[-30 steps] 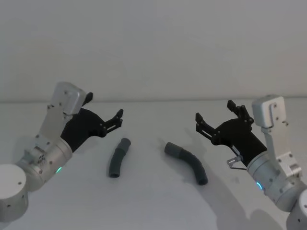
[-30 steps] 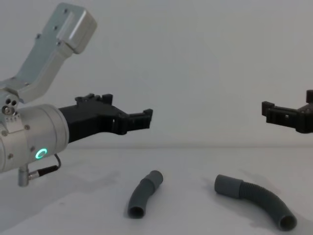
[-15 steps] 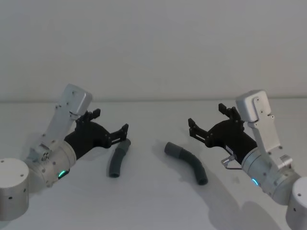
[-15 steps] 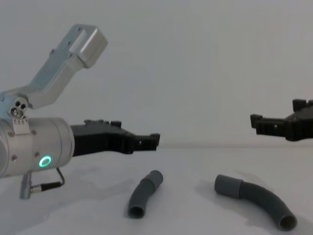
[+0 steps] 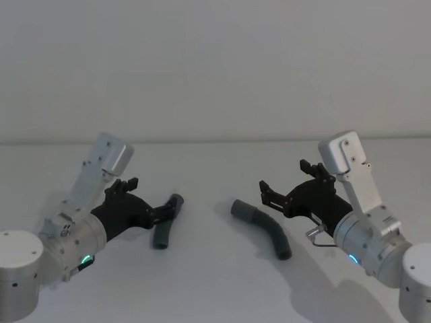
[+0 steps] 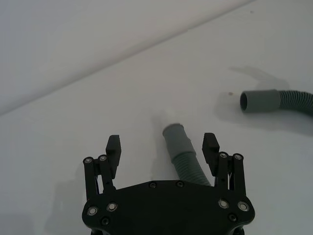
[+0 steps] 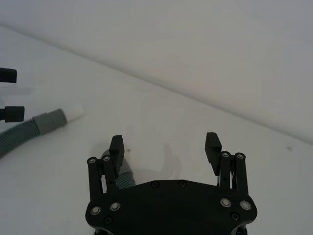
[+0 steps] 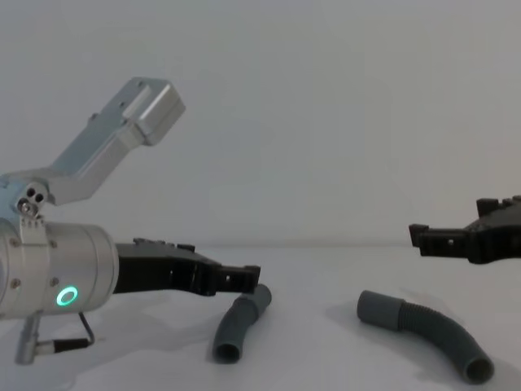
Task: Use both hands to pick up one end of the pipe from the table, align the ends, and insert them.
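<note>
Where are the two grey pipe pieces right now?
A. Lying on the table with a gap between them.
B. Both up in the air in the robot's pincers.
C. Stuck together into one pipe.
A: the short piece and the long piece both lie flat on the table with bare table between them, and the left pincer and the right pincer are open, gripping nothing.

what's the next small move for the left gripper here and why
Probably lower the left gripper a little. Its open fingers flank the short dark grey curved plastic tube lying on the white table, yet in the chest view they seem to sit just above the tube's far end, too high for a firm grip.
</note>
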